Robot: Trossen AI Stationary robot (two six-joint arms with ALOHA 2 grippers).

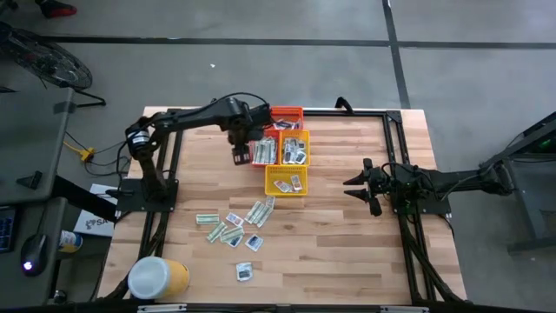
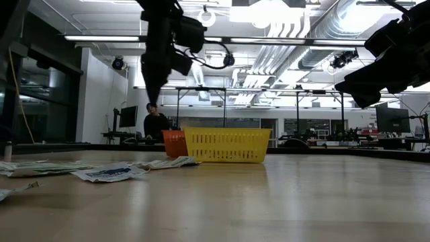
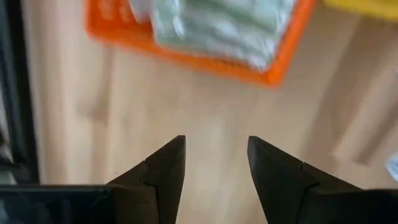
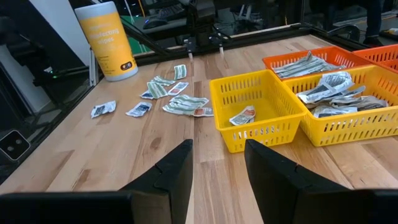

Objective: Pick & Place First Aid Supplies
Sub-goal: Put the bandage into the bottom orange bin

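Pale green-and-white strip packets and white blue-marked square packets (image 1: 233, 228) scattered near table's front-left corner. Left gripper (image 1: 241, 155) open, empty, beside orange plastic basket (image 1: 264, 153); right gripper (image 1: 357, 185) open, empty.

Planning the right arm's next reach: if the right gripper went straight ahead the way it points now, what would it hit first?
Likely the nearest yellow basket: the open right gripper points at its near wall, with bare table between. It hovers above the table, so depth is uncertain.

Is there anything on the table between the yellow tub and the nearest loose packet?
No: in the high view only bare wood lies between the yellow tub and the nearest packet.
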